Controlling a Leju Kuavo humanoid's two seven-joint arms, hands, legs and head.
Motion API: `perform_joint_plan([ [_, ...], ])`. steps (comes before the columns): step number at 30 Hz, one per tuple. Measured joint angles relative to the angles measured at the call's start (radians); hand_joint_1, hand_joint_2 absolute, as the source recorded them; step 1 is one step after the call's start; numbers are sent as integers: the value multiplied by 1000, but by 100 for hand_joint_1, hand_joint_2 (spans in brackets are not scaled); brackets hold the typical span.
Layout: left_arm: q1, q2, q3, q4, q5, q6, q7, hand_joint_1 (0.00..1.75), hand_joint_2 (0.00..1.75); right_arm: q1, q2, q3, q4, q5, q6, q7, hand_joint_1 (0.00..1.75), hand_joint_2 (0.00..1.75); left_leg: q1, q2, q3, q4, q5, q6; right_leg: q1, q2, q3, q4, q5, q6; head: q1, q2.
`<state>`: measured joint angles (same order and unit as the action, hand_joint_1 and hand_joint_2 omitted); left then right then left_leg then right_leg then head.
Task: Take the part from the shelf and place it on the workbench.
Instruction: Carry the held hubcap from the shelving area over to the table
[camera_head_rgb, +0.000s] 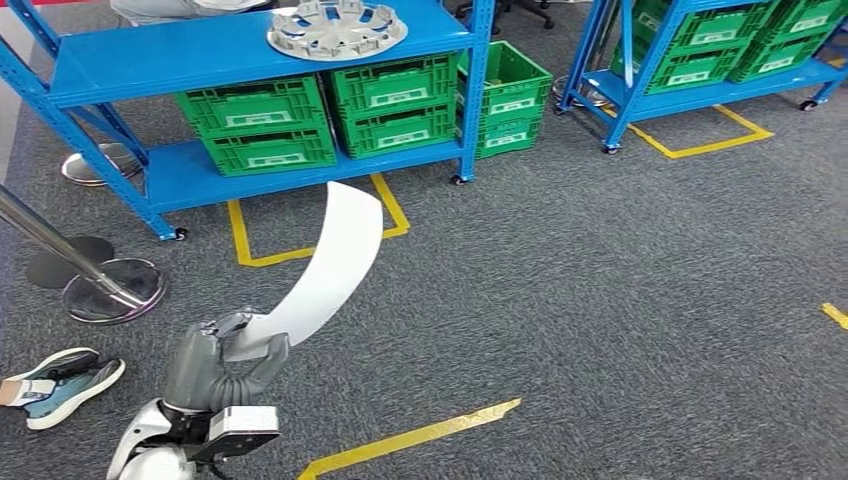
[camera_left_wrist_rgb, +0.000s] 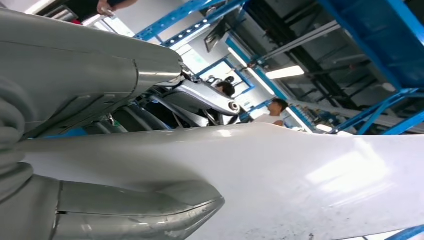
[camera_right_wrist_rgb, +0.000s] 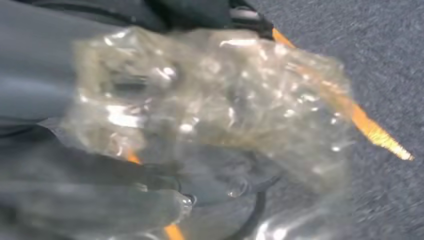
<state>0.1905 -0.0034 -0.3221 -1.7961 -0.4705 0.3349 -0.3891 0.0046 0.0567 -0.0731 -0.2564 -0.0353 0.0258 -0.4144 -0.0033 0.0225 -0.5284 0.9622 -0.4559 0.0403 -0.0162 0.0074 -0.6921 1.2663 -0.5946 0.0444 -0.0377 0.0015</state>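
Observation:
My left hand grips the lower end of a long, curved white part, which rises up and away over the grey carpet. In the left wrist view the white part lies across the picture, with the hand's grey thumb pressed against it. The blue shelf stands ahead, with a round silver part on its top board. In the right wrist view my right hand is blurred behind crinkled clear plastic; how its fingers stand I cannot tell.
Green crates fill the shelf's lower level, and a second blue shelf stands at the back right. Chrome post bases and a person's shoes are to my left. Yellow floor tape runs close in front.

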Motion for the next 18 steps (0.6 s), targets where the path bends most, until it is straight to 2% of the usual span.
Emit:
perform_joint_plan([
  [1, 0, -1, 0, 2, 0, 0, 0, 175, 175, 2, 0, -1, 0, 0, -1, 1, 0, 0, 2, 6, 0, 2, -1, -3, -3, -4, 18, -32, 24, 5, 0, 0],
  [3, 0, -1, 0, 4, 1, 0, 0, 175, 175, 3, -1, -1, 0, 1, -3, 1, 0, 0, 4, 17, 0, 10, -7, -15, -8, -24, 91, -163, 80, 13, 1, 0],
  [4, 0, -1, 0, 4, 1, 0, 0, 175, 175, 1, -1, -1, 0, 2, -3, 1, 0, 0, 3, 21, -2, 18, -12, -22, -8, -30, 121, -217, 96, 10, 1, 0],
  [5, 0, -1, 0, 4, 2, 0, 0, 175, 175, 1, -1, -1, 0, 3, -3, 2, 0, 0, 1, 24, -4, 25, -15, -29, -7, -34, 138, -248, 101, 4, 1, 0],
  [8, 0, -2, 0, 4, 3, 0, 0, 175, 175, 4, 0, -1, 0, 5, -4, 5, 0, 0, 2, 29, -7, 33, -18, -44, -5, -22, 140, -254, 101, -22, -1, 0],
  [9, 0, -2, 0, 4, 3, 0, 0, 175, 175, 5, 0, -2, 0, 6, -5, 5, 0, 0, 4, 24, -9, 41, -27, -50, -5, -18, 138, -254, 103, -28, -2, 0],
  [10, -1, -2, 0, 4, 3, 1, 1, 175, 175, 5, 0, -2, 0, 6, -6, 5, 0, 0, 6, 15, -20, 67, -48, -55, -6, -13, 137, -254, 105, -34, -3, 0],
  [11, 0, -2, 0, 4, 3, 1, 1, 175, 175, 5, 0, -2, 0, 7, -6, 6, 0, 0, 8, 4, -40, 115, -80, -59, -6, -8, 135, -255, 108, -39, -4, 0],
  [13, 1, -2, 0, 4, 3, 1, 2, 175, 175, 4, 0, -3, 0, 8, -6, 7, 0, 0, 9, -8, -99, 251, -149, -63, -4, 5, 130, -255, 110, -45, -5, 0],
  [14, 2, -1, 0, 5, 3, 1, 2, 175, 175, 5, 0, -4, 0, 8, -6, 7, 0, 0, 9, -9, -123, 303, -166, -62, -3, 12, 128, -255, 111, -46, -5, 0],
  [15, 2, -1, 0, 6, 3, 1, 2, 175, 175, 6, 0, -4, 0, 8, -6, 7, 0, 0, 8, -10, -132, 322, -163, -58, -1, 20, 127, -255, 112, -47, -5, 0],
  [16, 3, -1, 0, 6, 3, 1, 2, 175, 175, 7, 0, -5, 0, 8, -6, 7, 0, 0, 8, -12, -123, 303, -139, -53, 1, 29, 127, -255, 113, -48, -5, 0],
  [17, 3, -1, 0, 7, 3, 1, 3, 175, 175, 7, 0, -5, 0, 8, -6, 7, 0, 0, 6, -19, -98, 249, -102, -44, 3, 39, 128, -255, 114, -48, -5, 0],
  [18, 3, -1, 0, 7, 3, 1, 3, 175, 175, 7, 1, -6, 0, 8, -6, 7, 0, 0, 4, -37, -66, 180, -65, -33, 3, 48, 128, -255, 115, -47, -4, 0],
])
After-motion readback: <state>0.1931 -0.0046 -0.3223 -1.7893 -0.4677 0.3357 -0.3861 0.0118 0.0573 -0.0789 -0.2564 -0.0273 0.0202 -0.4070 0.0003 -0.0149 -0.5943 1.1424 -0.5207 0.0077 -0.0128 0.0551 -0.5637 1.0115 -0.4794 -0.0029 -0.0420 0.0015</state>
